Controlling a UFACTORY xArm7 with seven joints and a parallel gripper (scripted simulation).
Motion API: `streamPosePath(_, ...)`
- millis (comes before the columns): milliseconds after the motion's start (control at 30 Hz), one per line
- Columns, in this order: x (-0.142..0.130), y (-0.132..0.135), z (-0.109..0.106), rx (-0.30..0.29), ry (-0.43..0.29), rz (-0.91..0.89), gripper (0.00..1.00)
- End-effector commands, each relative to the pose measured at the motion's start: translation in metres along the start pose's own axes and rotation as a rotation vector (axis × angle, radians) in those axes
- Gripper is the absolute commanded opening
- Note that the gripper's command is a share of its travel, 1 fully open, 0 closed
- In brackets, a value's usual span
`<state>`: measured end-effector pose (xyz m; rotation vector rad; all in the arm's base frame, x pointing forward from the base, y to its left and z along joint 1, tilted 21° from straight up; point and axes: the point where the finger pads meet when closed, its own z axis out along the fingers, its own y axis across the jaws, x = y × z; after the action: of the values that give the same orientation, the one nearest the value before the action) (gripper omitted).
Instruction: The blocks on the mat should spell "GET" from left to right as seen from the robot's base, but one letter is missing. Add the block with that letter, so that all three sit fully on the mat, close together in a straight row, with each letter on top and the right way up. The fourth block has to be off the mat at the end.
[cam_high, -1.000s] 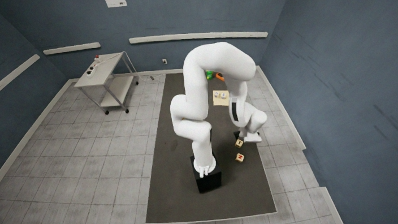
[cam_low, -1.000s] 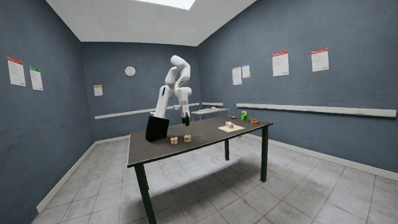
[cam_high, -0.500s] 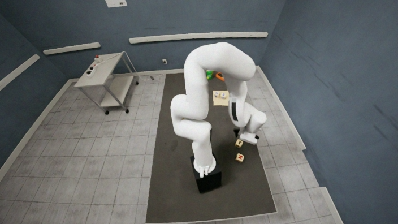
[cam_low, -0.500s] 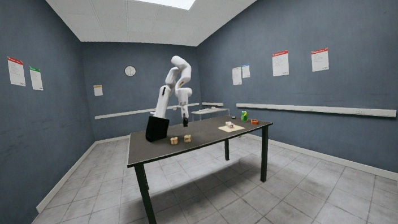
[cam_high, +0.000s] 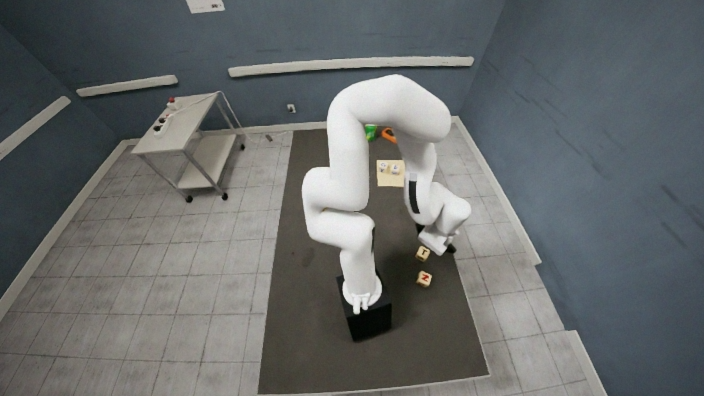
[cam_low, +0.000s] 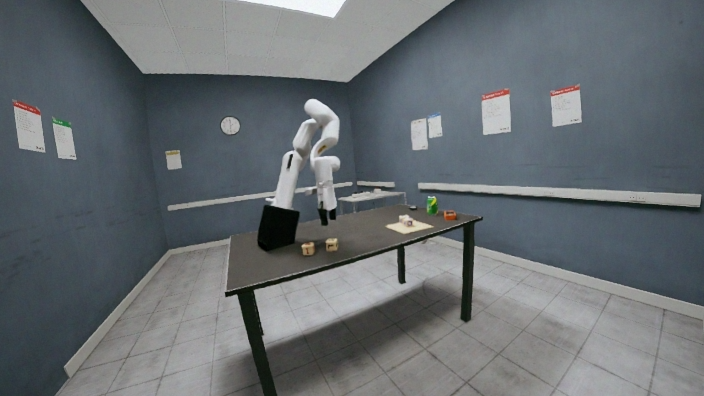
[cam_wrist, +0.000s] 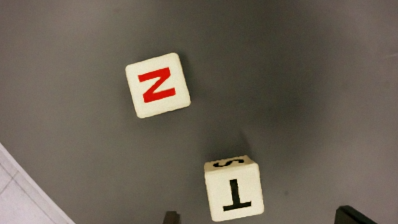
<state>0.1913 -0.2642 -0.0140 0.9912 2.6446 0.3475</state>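
A block with a black T on top (cam_wrist: 233, 190) lies on the dark table, right under my gripper (cam_wrist: 260, 220). The T block also shows in the top view (cam_high: 422, 253) and the exterior view (cam_low: 331, 244). A block with a red N on top (cam_wrist: 157, 85) lies beside it, apart from it (cam_high: 424, 278) (cam_low: 308, 248). My gripper (cam_high: 436, 241) (cam_low: 326, 216) is open and empty, above the table over the T block. The cream mat (cam_high: 388, 173) (cam_low: 409, 228) lies further along the table with two blocks (cam_high: 390, 167) (cam_low: 406, 220) on it; their letters are too small to read.
A green can (cam_high: 370, 132) (cam_low: 432, 205) and an orange object (cam_high: 388, 134) (cam_low: 450, 214) stand at the table's far end beyond the mat. The arm's black base (cam_high: 365, 312) is near the two loose blocks. The table's edge (cam_wrist: 30, 192) is close to the N block.
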Motion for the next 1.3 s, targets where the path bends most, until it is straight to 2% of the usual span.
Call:
streamPosePath(0, -0.001, -0.001, 0.001, 0.004, 0.008, 0.139, 1.00)
streamPosePath(300, -0.001, -0.001, 0.004, 0.006, 0.007, 0.360, 1.00)
streamPosePath(367, -0.001, -0.001, 0.004, 0.006, 0.007, 0.360, 1.00)
streamPosePath(400, -0.001, -0.001, 0.005, 0.006, 0.007, 0.430, 1.00)
streamPosePath(867, -0.001, -0.001, 0.009, 0.008, 0.003, 0.762, 1.00)
streamPosePath(933, -0.001, -0.001, 0.009, 0.008, 0.003, 0.762, 1.00)
streamPosePath(967, -0.001, -0.002, 0.010, 0.009, 0.003, 0.832, 1.00)
streamPosePath(1267, -0.002, -0.002, 0.013, 0.010, -0.001, 1.042, 1.00)
